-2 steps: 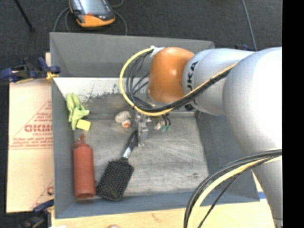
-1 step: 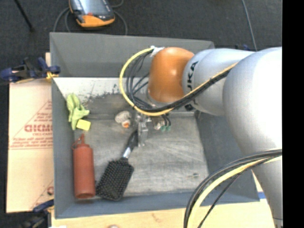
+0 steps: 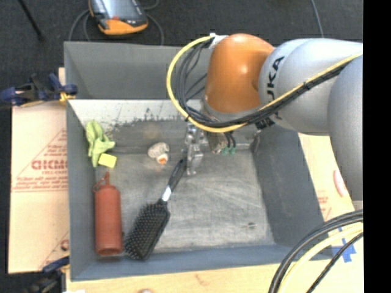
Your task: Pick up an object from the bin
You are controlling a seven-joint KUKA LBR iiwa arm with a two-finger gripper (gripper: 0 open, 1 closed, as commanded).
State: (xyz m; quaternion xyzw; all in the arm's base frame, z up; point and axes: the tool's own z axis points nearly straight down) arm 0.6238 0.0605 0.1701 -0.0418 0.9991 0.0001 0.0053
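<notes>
Camera view: arm (image 3: 317, 84) over black hairbrush handle (image 3: 174, 182).

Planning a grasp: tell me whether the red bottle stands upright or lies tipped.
Tipped. The red bottle lies lengthwise on the floor by the bin's left wall, its narrow neck toward the yellow-green thing.

Dark floor (image 3: 183, 5) behind, w/ black cables (image 3: 27, 12) & orange-grey handheld device (image 3: 117, 12) at top.

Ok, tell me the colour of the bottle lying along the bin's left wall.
The bottle is red, clearest in the camera view.
</notes>
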